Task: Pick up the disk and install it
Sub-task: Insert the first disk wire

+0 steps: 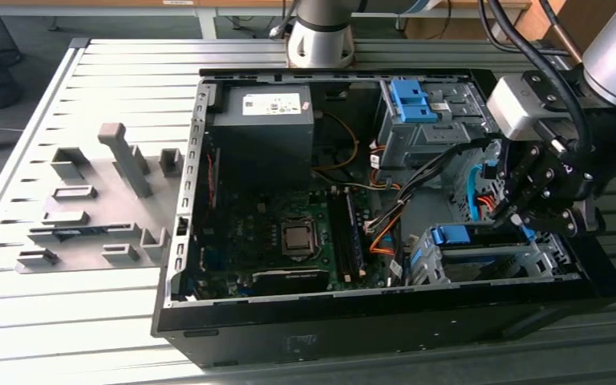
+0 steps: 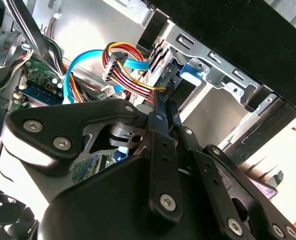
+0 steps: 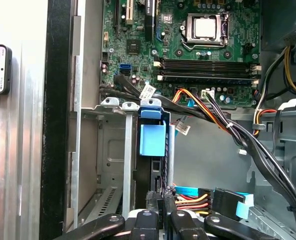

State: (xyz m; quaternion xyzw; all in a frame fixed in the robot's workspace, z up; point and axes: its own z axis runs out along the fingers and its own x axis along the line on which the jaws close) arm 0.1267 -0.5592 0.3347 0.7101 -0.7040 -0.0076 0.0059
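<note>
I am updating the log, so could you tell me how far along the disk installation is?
Done: the disk already stands in the metal drive cage inside the open computer case, its blue rail showing. In hand: the gripper is at the disk's rear edge. Left: whether the disk is fully seated and released cannot be told.

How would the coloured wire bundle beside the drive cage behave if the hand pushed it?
The coloured wire bundle is probably floppy: it droops in loose curves. It likely springs back, since its ends look plugged in. Its thin wires may snag on the drive cage.
</note>
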